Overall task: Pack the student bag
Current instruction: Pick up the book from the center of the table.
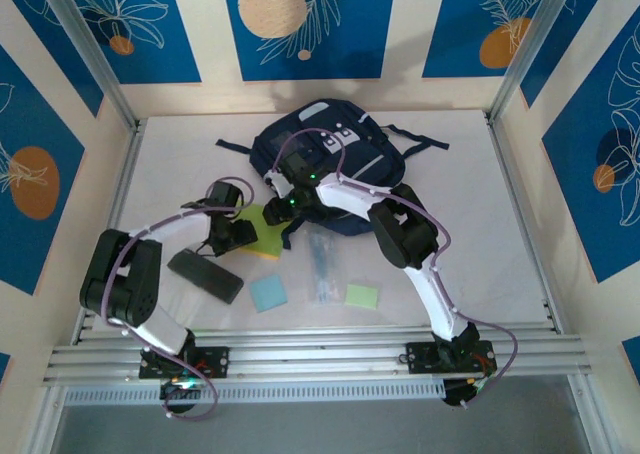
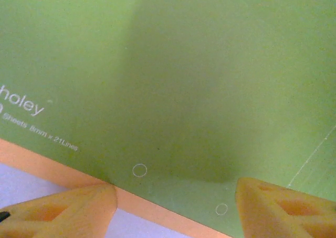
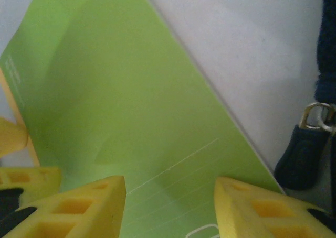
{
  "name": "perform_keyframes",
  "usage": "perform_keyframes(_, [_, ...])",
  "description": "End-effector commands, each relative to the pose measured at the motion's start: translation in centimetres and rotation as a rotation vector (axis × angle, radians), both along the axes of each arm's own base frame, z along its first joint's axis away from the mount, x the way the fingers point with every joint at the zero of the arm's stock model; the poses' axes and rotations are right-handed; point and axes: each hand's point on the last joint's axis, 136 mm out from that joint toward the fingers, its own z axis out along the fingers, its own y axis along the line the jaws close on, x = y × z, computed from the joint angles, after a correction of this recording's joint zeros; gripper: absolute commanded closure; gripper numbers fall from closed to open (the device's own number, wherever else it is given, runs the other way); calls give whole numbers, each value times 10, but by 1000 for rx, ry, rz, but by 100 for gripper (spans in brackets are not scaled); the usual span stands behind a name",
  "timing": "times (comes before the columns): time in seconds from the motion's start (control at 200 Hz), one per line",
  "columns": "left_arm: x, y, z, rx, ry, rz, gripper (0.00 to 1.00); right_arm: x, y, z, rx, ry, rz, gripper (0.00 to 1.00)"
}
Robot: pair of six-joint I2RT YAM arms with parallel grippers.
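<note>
The student bag lies flat at 12 o'clock on the white table, dark navy with a grey stripe and black straps trailing to either side. Touching or just off its 7 o'clock corner sits a lime-green notebook with an orange edge, and both arms reach in over it.

The left gripper hangs over the notebook's 9 o'clock side. Its wrist view has the yellow fingers standing well apart above the green cover and its orange strip, with nothing between the jaws. Whether the tips touch the cover cannot be told from here.

The right gripper comes in from 2 o'clock, across the bag's lower edge, to the notebook's far corner. Its jaws are also spread, with the green cover below them. A navy strap of the bag with a metal ring sits at 3 o'clock in that view – and the yellow shapes at 8 o'clock are probably the other arm's fingers.

Toward 6 o'clock of the notebook lie a black case, a blue pad, a clear packet and a green pad – all apart from the bag
</note>
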Motion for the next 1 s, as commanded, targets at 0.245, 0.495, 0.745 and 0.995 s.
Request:
perform_keyframes(0.245, [12,22,-18,119,13,-36,35,30,-14,-2,-210,-199,14,50])
perform_keyframes(0.495, [9,25,-20,113,32,-32,34,33,-22,-33,-305,-189,48,47])
perform_keyframes(0.745, [3,35,-20,127,40,-23,34,7,-22,-54,-285,-49,77,47])
perform_keyframes(0.995, [8,53,-14,165,39,-8,34,-52,12,-2,42,208,153,51])
